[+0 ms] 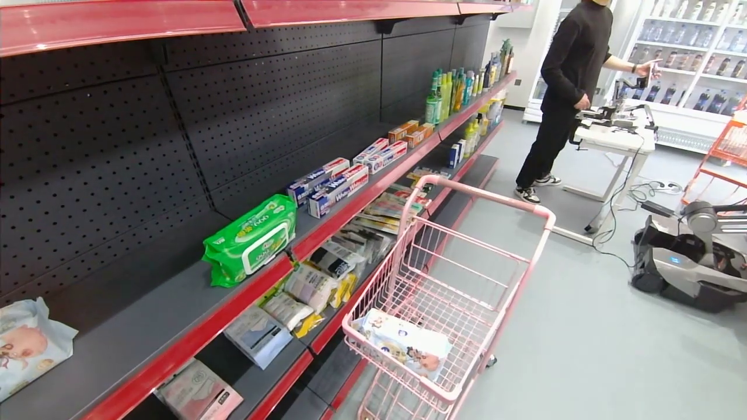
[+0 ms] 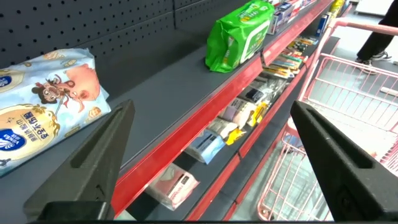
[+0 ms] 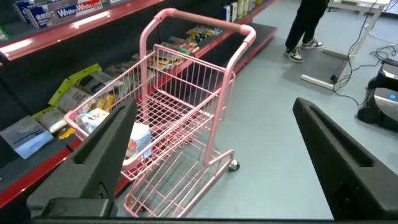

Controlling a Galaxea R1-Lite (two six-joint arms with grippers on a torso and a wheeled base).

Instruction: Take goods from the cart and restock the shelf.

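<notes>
The pink cart (image 1: pixel 467 280) stands on the floor beside the shelf. A white and blue wipes pack (image 1: pixel 408 347) lies in its basket at the near end. On the grey shelf board (image 1: pixel 146 326) a similar baby wipes pack (image 1: pixel 26 344) lies at the far left, and a green wipes pack (image 1: pixel 251 239) sits farther along. My left gripper (image 2: pixel 212 109) is open and holds nothing; it hangs in front of the shelf edge, next to the baby wipes pack (image 2: pixel 43 112). My right gripper (image 3: pixel 214 104) is open and holds nothing, on the near side of the cart (image 3: pixel 186 106); one finger (image 3: pixel 106 155) partly hides the pack (image 3: pixel 138 140).
Toothpaste boxes (image 1: pixel 335 184) and bottles (image 1: pixel 446 93) fill the shelf farther on. Packets (image 1: pixel 309 286) lie on the lower shelf. A person stands at a white desk (image 1: pixel 613 140) at the back right. Another robot (image 1: pixel 688 256) sits on the floor at the right.
</notes>
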